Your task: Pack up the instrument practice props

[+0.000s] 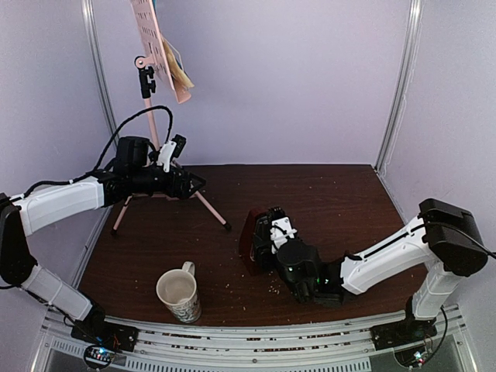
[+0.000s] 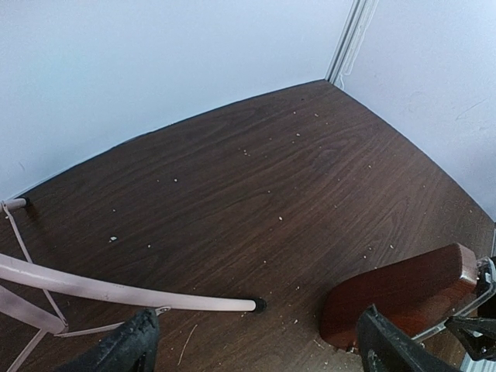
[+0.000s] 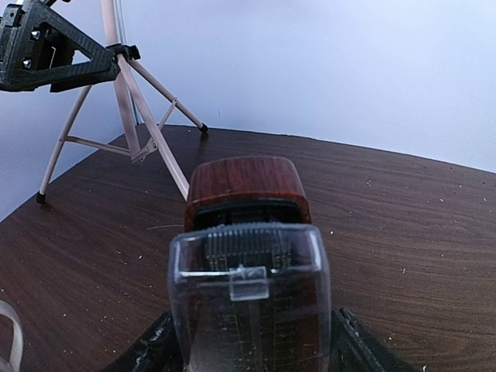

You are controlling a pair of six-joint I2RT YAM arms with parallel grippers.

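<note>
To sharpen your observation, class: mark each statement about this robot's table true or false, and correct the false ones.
1. The mug stands upright on the table. True.
2. The music sheets lie flat on the table. False: the music sheets rest on the pink music stand's desk.
3. The right fingers sit either side of the metronome. True.
4. The left fingers clamp a stand leg. False: the left fingers stand open, nothing between them.
</note>
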